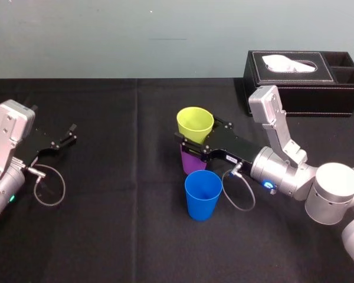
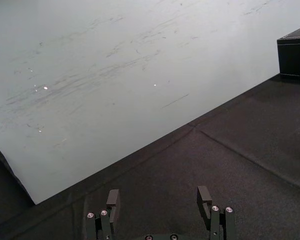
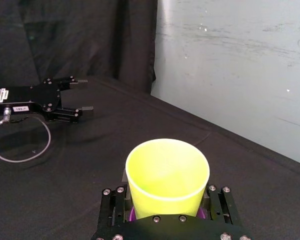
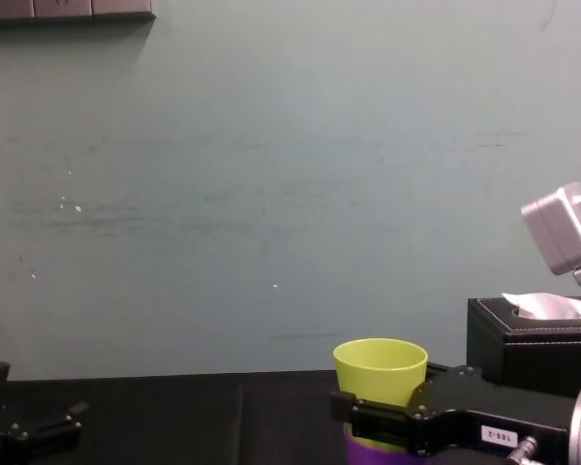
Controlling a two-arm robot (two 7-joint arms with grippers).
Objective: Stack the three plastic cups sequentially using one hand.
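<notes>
Head view, starting at the fingers point(image 1: 189, 143) of the right gripper point(image 1: 200, 138): clamped on opposite sides of the yellow-green cup point(image 1: 195, 122), low on its wall. Holds that cup upright, with the base inside the purple cup point(image 1: 192, 162), which stands on the black table point(image 1: 106, 224). Judged as the first stacking step close to done: nested in part, depth of seating not clear, not yet released. Left to do: let go, then bring in the blue cup point(image 1: 203, 194), standing alone, mouth up, just beside the purple cup on the robot's side. Farther out: tissue box point(image 1: 307, 82) at the far right, well apart from the cups. Left gripper point(image 1: 68, 134) parked at the table's left side, fingers apart, holding nothing.
</notes>
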